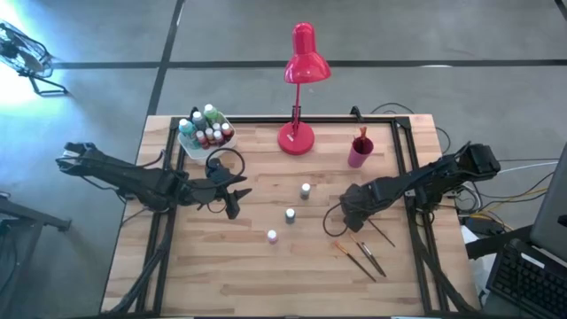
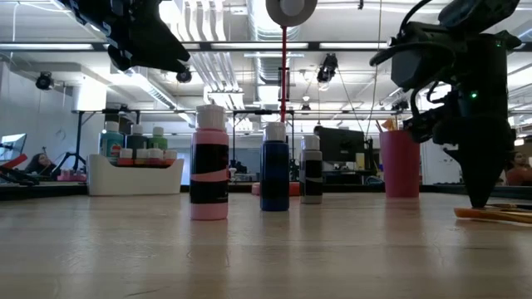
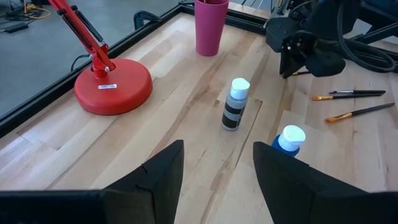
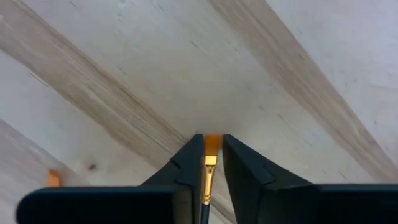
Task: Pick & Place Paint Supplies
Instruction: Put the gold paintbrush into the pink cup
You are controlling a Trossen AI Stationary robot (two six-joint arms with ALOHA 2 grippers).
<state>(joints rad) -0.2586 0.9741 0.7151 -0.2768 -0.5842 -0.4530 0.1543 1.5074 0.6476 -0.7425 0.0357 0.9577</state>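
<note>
Surface: pale wooden butcher-block table [image 1: 221, 275] with a black frame, grey floor around it.
Lamp: red desk lamp [image 1: 298, 137] at twelve o'clock.
Cup: pink plastic cup [image 1: 360, 151] at one o'clock.
Tray: white tray of small paint bottles [image 1: 205, 129] at eleven o'clock.
Loose bottles: pink bottle [image 2: 209, 163], blue bottle [image 2: 275, 167] and grey-black bottle [image 2: 312, 170], white-capped, upright mid-table in a diagonal row.
Brushes: two thin black-handled paintbrushes [image 1: 363, 260] lying at five o'clock.
Left gripper [image 1: 232, 198]: hovers at nine o'clock of the bottles, fingers apart.
Right gripper [image 4: 211, 163]: at three o'clock, tip down at the tabletop, apparently clamped on an orange-tipped paintbrush [image 4: 210, 158].
</note>
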